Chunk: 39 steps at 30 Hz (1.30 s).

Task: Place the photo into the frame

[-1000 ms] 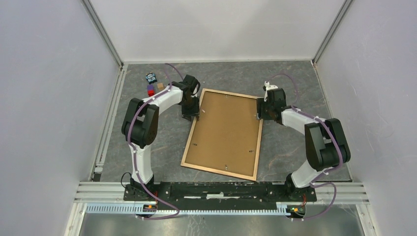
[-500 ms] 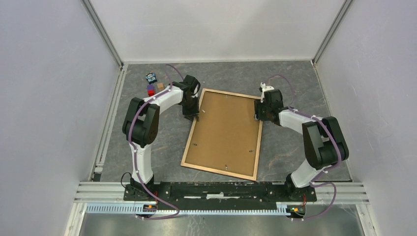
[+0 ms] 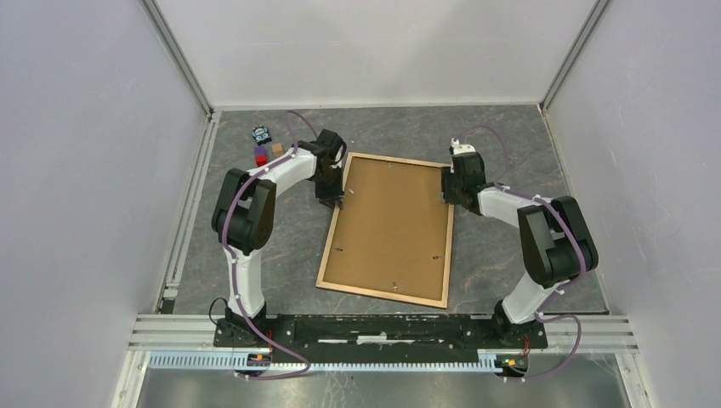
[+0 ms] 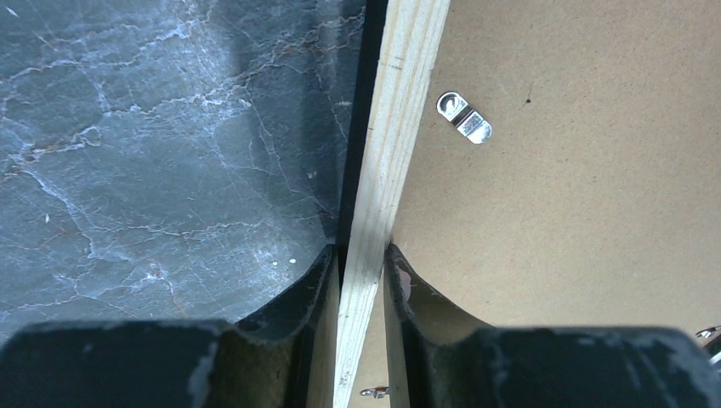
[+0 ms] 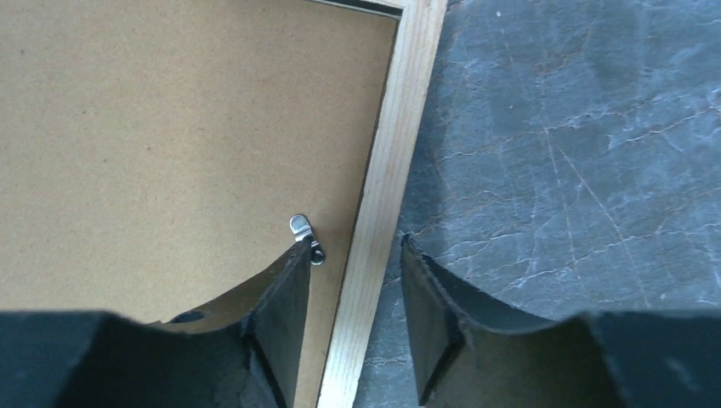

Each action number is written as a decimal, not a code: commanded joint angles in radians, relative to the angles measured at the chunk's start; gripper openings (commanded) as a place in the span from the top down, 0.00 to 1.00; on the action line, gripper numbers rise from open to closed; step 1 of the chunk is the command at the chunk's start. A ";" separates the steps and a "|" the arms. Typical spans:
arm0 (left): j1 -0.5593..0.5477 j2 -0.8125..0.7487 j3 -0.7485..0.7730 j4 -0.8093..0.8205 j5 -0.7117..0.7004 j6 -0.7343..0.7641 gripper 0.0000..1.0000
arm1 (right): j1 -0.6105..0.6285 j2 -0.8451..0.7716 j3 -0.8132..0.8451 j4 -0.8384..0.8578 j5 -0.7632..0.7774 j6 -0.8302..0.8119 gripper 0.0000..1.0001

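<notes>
Frame (image 3: 330,240): back up, centre of desk (image 3: 510,144); photo not visible.
Left tool (image 4: 360,259): pinching the 10 o'clock rail.
Right tool (image 5: 350,255): astride the 2 o'clock rail, not yet gripping.
Risk: uneven grip may skew or drop it; clip (image 5: 304,238) could snag.

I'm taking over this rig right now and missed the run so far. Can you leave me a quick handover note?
The left gripper is shut on the frame at its left rail.
The right gripper is open and straddles the right rail without clamping it.
The frame lies back up on the table, with the brown backing board seated in it.
The photo is not in view; whether it is under the board cannot be told.
Left to do: confirm that the photo is inside.
</notes>
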 commanded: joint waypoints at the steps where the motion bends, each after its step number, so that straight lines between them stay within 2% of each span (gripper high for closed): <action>1: -0.010 0.031 0.012 0.003 0.023 -0.030 0.74 | 0.021 0.061 0.008 -0.047 0.043 -0.025 0.48; 13: -0.009 0.035 0.013 0.002 0.063 -0.054 0.76 | 0.026 0.106 0.053 -0.083 0.055 0.060 0.43; 22: -0.009 0.031 0.013 0.003 0.076 -0.065 0.77 | 0.027 0.109 0.068 -0.084 -0.005 0.133 0.38; 25: -0.009 0.031 0.012 0.003 0.082 -0.068 0.78 | 0.026 0.110 0.079 -0.103 0.035 0.149 0.41; 29: -0.010 0.026 0.012 0.003 0.084 -0.069 0.78 | 0.030 0.124 0.088 -0.128 0.065 0.157 0.52; 39: -0.009 0.025 0.014 0.003 0.094 -0.077 0.78 | 0.057 0.170 0.123 -0.196 0.123 0.200 0.62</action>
